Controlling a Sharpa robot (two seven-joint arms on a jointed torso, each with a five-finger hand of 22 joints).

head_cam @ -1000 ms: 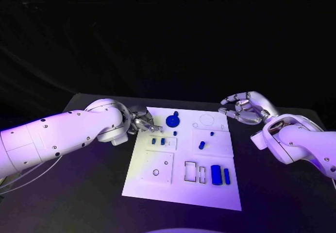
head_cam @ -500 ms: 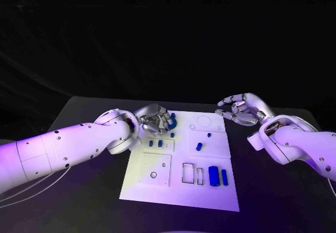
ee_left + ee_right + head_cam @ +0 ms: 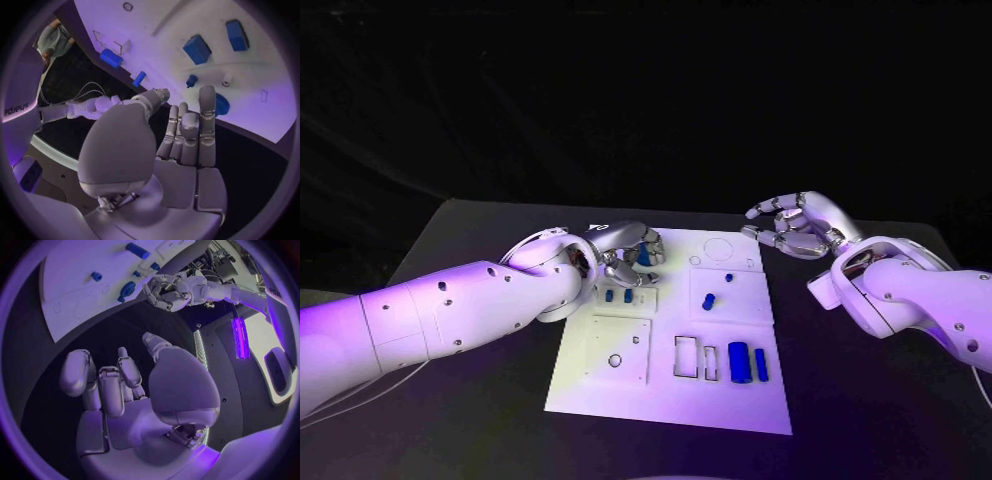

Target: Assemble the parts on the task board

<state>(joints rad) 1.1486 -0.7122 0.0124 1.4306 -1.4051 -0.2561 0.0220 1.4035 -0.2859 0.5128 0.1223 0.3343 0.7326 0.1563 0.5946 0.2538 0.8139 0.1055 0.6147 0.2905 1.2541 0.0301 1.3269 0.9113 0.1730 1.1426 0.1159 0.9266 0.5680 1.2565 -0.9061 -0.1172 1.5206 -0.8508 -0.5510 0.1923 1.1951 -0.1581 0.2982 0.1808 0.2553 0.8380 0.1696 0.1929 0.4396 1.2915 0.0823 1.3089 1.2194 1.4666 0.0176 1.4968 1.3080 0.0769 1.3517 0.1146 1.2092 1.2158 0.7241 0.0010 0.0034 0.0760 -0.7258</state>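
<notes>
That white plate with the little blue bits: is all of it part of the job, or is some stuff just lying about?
Part of the job:
task board
blue parts
left hand, over the board's far corner
right hand

Just there:
black table

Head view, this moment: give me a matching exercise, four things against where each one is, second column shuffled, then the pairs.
Things:
1. left hand
2. right hand
3. two large blue blocks
4. task board

Places:
A. near right part of the board, side by side
B. middle of the black table
C. off the board's far right corner, fingers curled, holding nothing
D. over the board's far left corner, by the round blue part

Pairs: 1-D, 2-C, 3-A, 4-B
</notes>
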